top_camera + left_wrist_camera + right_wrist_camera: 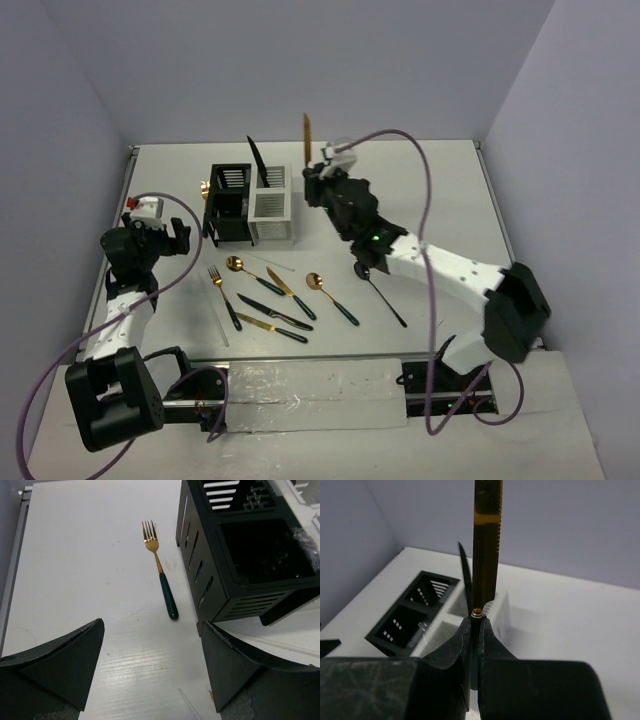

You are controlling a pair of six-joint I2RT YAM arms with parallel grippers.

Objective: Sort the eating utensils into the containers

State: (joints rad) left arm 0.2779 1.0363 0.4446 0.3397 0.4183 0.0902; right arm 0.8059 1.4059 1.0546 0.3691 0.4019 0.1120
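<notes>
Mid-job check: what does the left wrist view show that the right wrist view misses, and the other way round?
Only the left wrist view: a gold-headed, dark-handled fork lying flat on the white table, seen between the open left claw.

Only the right wrist view: the right claw shut on an upright gold knife, and the white slotted caddy.

Both: the black slotted caddy.

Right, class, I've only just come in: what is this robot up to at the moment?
It is sorting cutlery into a pair of joined caddies. The right end effector is shut on a gold knife, blade pointing up, held above the table just right of the white caddy, which already holds one black utensil. The left end effector is open and holds nothing, low over the table near the black caddy and a gold fork. Several more pieces lie on the table.
</notes>
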